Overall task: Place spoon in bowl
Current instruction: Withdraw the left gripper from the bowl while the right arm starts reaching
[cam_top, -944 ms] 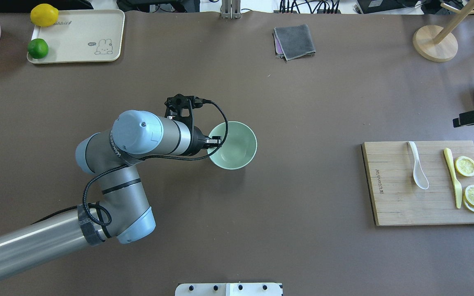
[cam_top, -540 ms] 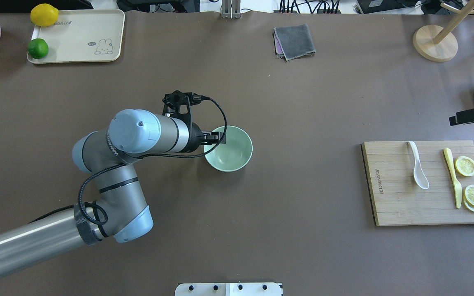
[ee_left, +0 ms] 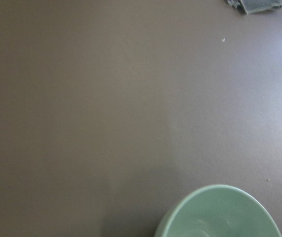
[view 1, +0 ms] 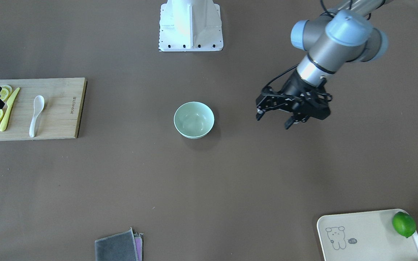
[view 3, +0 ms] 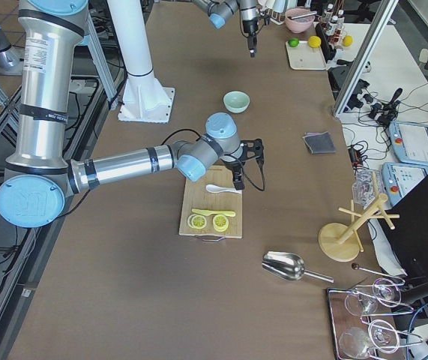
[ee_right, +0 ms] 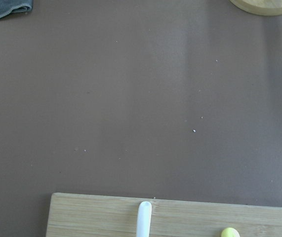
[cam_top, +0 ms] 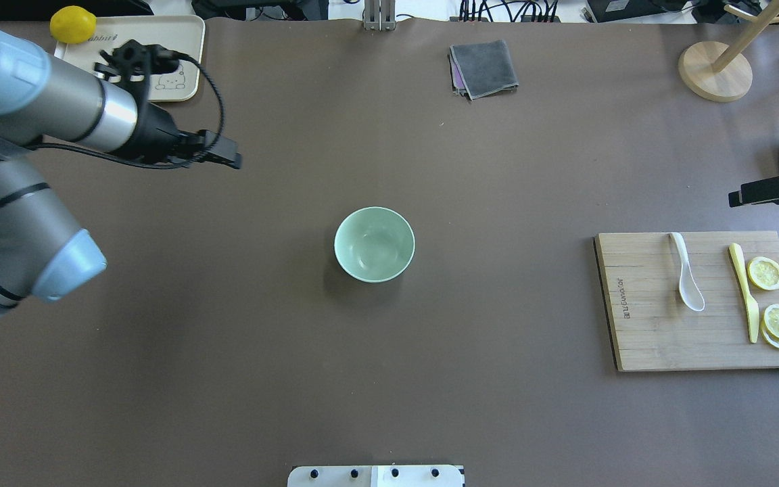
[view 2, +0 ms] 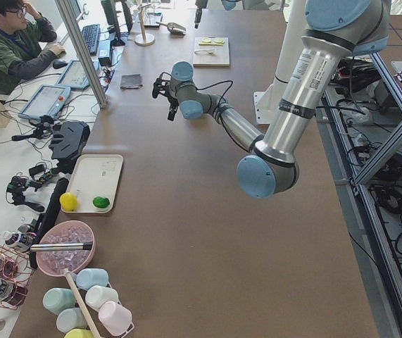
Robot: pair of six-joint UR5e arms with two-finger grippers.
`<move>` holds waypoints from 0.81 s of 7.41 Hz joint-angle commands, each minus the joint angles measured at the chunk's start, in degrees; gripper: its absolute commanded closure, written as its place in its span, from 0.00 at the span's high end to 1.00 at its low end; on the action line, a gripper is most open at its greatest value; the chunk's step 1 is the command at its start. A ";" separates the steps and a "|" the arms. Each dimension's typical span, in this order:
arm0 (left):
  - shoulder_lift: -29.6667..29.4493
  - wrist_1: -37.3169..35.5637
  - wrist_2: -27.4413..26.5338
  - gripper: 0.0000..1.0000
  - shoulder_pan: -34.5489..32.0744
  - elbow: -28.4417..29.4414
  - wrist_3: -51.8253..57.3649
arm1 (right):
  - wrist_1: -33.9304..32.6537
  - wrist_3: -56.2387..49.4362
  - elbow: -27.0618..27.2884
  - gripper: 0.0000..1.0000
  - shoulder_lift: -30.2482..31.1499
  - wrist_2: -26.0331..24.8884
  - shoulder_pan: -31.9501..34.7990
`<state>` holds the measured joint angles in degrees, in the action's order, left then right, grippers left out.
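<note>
While the spoon (cam_top: pixel 687 274) is lying on the board (cam_top: pixel 646 331), the left gripper (cam_top: pixel 232 161) is hovering empty, jaws wide open, away from the bowl (cam_top: pixel 389 233); whether the right gripper (cam_top: pixel 738 197) is parted, I cannot tell.

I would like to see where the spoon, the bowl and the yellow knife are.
spoon (cam_top: pixel 690 292), overhead exterior view, on its scoop.
bowl (cam_top: pixel 374 245), overhead exterior view, on its bare inside bottom.
yellow knife (cam_top: pixel 745 292), overhead exterior view, on its middle.

You have open table (cam_top: pixel 498 284) between the bowl (cam_top: pixel 374 245) mid-bench and the cutting board (cam_top: pixel 646 338) by the right edge. On the board, the yellow knife (cam_top: pixel 745 291) lies near the spoon (cam_top: pixel 686 274), hemming its right side.
</note>
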<state>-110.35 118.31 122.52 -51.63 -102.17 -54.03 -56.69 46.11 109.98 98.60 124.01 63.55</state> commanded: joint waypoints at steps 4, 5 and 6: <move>18.42 -1.07 13.00 0.99 -29.71 9.40 49.72 | 0.00 10.92 0.85 0.96 1.84 -13.17 -11.24; 18.42 -1.07 13.09 0.99 -31.14 10.14 51.11 | 0.09 11.45 0.25 0.96 2.29 -15.70 -13.26; 18.51 -0.98 13.18 0.99 -31.07 10.15 51.13 | 1.22 13.20 -0.98 0.96 2.29 -17.99 -15.97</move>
<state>-92.10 117.28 135.55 -81.46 -93.10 -5.11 -56.38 57.52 110.17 100.58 108.97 50.69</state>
